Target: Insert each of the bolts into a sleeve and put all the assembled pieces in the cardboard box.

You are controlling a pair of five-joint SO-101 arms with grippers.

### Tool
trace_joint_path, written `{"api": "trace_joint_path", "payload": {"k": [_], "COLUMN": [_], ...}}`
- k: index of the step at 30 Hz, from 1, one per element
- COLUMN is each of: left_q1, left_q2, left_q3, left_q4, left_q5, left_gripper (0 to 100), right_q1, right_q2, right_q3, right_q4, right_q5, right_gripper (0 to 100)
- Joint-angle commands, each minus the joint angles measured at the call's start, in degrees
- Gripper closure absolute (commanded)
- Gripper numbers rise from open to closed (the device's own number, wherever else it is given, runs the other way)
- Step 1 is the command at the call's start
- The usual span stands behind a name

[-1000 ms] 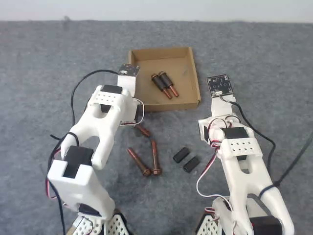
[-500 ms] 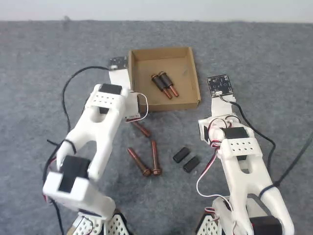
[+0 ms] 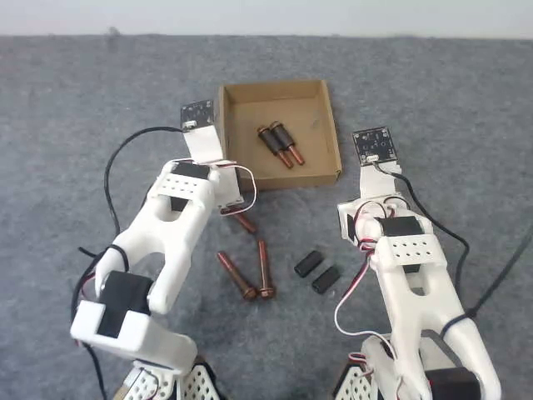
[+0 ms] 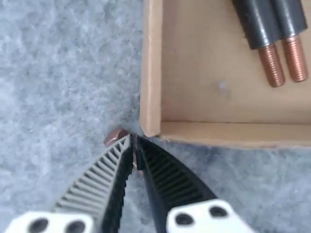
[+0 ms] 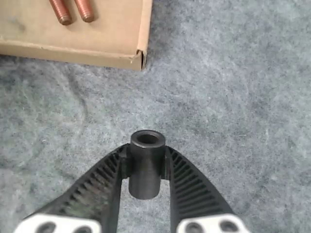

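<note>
Two finished pieces (image 3: 280, 147) lie side by side in the cardboard box (image 3: 331, 125), so from where I stand the job looks about half done. The left claw (image 4: 132, 144) is shut and empty over a bolt (image 4: 115, 136), right beside the box's near corner. The shank still lies on the grey carpet (image 3: 433, 92). The right claw (image 5: 146, 155) clamps a sleeve (image 5: 146, 167) on end, its bore open toward the wrist camera, out on the carpet near the box's other front corner. Two loose bolts (image 3: 264, 268) and two spare sleeves (image 3: 307, 264) lie between the arms. The step now, I'd say, is the pick-up: open the left claw over the bolt and close on it, then carry the bolt away from the cardboard edge, turn its threaded tip to face that bore, and get both axes in one line before pushing. With a grip too near the head the tip may wobble, so a slow approach and a steady sleeve would serve best.
</note>
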Motion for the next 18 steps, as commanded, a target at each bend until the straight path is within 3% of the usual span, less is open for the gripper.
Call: {"api": "trace_joint_path", "payload": {"k": [1,6,11,18], "left_q1": [0.4,0.4,0.4,0.1], "left_q2": [-1.3,-2.5,-8.0,-4.0], "left_q3": [-0.9,-1.7,-1.0,3.6], "left_q4": [0.4,3.6,8.5,1.8], "left_q5": [1.1,1.8,6.1,6.3], "left_gripper": [98,86,85,85], "right_q1": [0.5,0.4,0.4,0.3], "right_q2": [-2.7,-2.7,-2.7,-2.7], "right_q3": [-0.5,-0.5,-0.5,-0.5], "right_q4": [-1.1,-1.1,-1.1,-1.2], "right_q5": [1.2,1.2,1.2,1.2], "right_gripper": [99.1,99.1,99.1,99.1]}}
